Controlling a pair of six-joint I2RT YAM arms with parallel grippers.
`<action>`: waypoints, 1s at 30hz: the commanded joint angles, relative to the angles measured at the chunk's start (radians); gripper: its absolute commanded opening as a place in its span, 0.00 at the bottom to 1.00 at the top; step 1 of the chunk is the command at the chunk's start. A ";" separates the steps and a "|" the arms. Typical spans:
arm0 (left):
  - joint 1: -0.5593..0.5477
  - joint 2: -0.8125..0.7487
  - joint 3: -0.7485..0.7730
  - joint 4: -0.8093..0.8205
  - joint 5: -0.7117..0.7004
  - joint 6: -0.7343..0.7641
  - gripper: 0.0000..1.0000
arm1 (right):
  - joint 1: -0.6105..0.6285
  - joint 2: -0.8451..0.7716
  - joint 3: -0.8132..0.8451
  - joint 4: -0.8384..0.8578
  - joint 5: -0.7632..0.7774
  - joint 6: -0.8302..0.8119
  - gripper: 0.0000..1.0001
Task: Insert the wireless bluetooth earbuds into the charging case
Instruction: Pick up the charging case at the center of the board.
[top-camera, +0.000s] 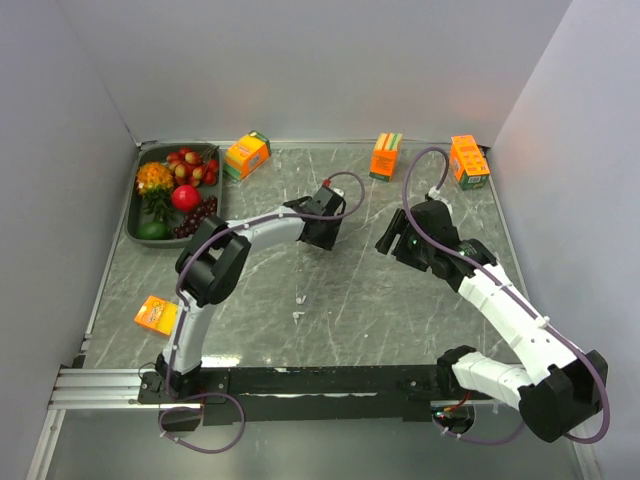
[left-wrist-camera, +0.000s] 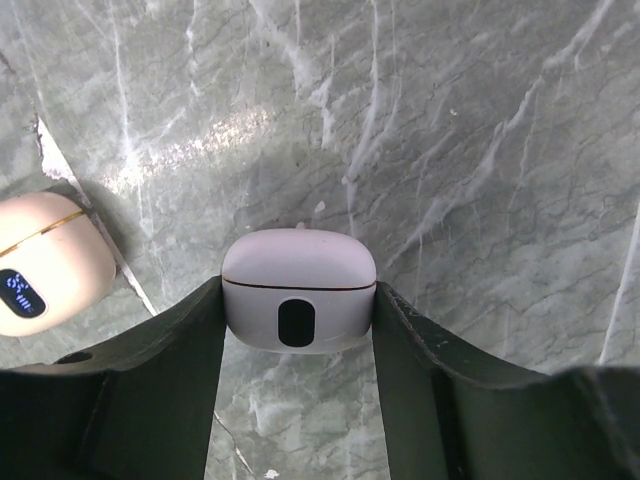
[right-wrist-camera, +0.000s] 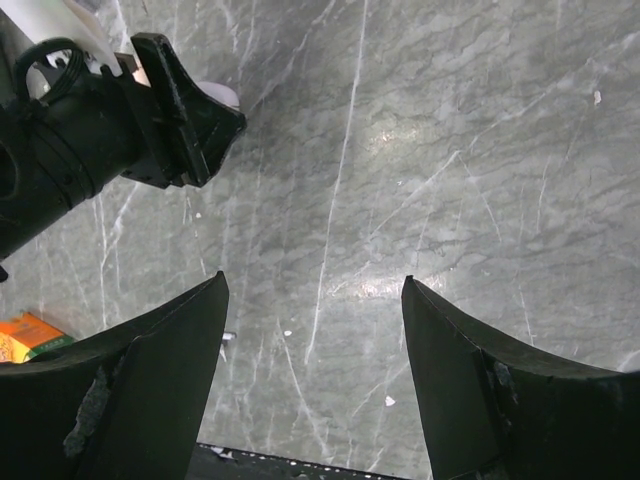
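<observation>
A small pale rounded charging case (left-wrist-camera: 298, 270) with a dark oval spot on its front stands on the marble table between my left gripper's (left-wrist-camera: 298, 287) fingers. Both black fingers (left-wrist-camera: 200, 340) touch its sides, so the gripper is shut on it. From above, the left gripper (top-camera: 321, 240) sits mid-table and hides the case. My right gripper (right-wrist-camera: 315, 278) hangs open over bare marble, to the right of it (top-camera: 393, 242). Two tiny white bits (top-camera: 297, 316) lie nearer the bases, too small to tell if they are the earbuds.
A second beige case (left-wrist-camera: 45, 275) with a blue display lies just left of the held one. A dark tray (top-camera: 133, 215) of fruit stands at the back left. Orange cartons stand at the back (top-camera: 247, 155) (top-camera: 386, 156) (top-camera: 468, 162) and the near left (top-camera: 155, 314).
</observation>
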 joint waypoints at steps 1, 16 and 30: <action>-0.007 -0.050 -0.090 0.023 -0.026 0.002 0.01 | -0.009 -0.042 0.015 0.021 -0.014 0.002 0.77; -0.082 -1.088 -1.007 1.033 0.329 -0.035 0.01 | 0.015 -0.117 0.163 0.079 -0.255 -0.172 0.73; -0.289 -1.362 -1.301 1.209 0.321 0.283 0.01 | 0.396 0.042 0.455 -0.176 -0.128 -0.350 0.83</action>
